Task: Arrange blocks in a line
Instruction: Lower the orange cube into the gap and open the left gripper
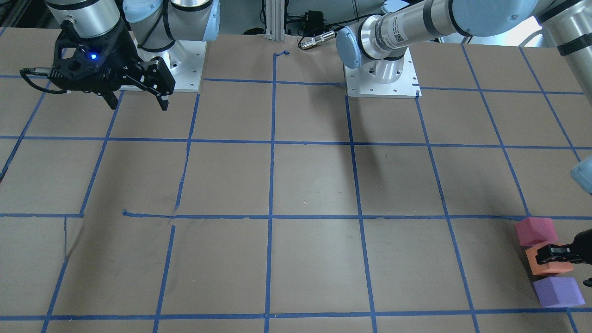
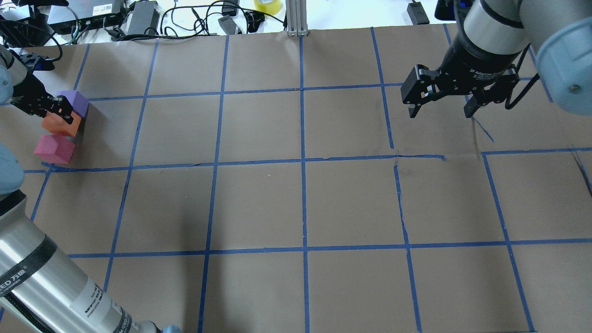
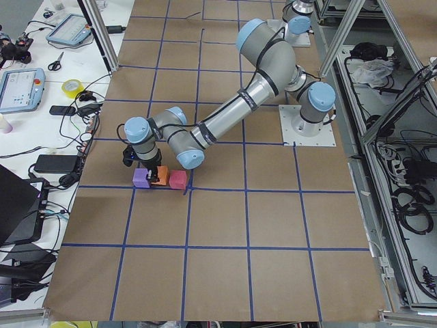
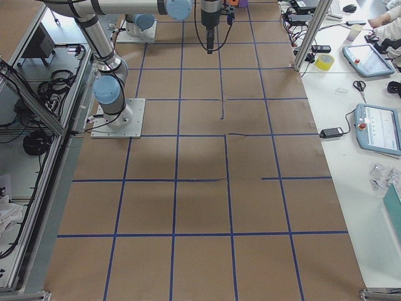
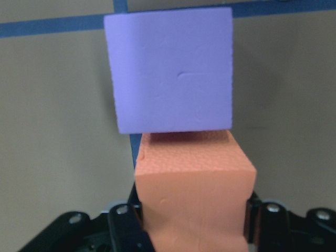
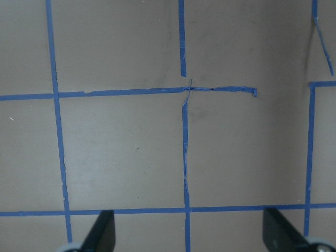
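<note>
Orange block (image 5: 194,178) is clamped by the left gripper (image 5: 193,220), largely cut off at the front view's edge, while the right gripper (image 2: 440,113) is held spread wide.

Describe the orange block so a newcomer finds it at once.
Follow the left arm to the left gripper, at three blocks in a row. It grips the orange block, the middle one, between the purple block and the red-pink block.

Three blocks (image 2: 53,149) sit in a row, middle block (image 2: 55,127) within left gripper (image 1: 557,253).
</note>
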